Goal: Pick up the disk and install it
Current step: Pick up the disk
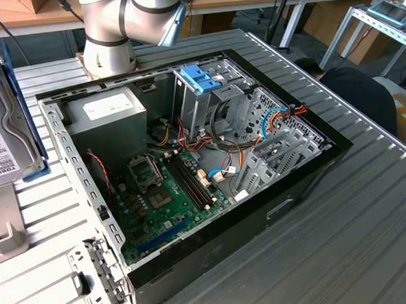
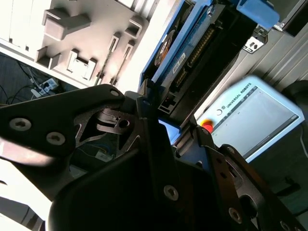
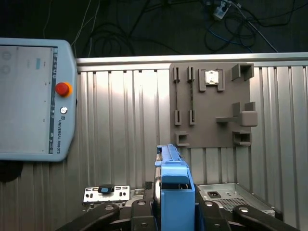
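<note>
Ribbed metal table [image 1: 374, 238] carries an open computer case [image 1: 275, 209], grey fixture plate [image 3: 209, 106] and pendant [image 3: 29, 96]

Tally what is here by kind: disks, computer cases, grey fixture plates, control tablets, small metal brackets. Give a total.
disk: 1, gripped in the tool
computer case: 1, open
grey fixture plate: 1
control tablet: 1
small metal bracket: 1
Total: 5
</note>
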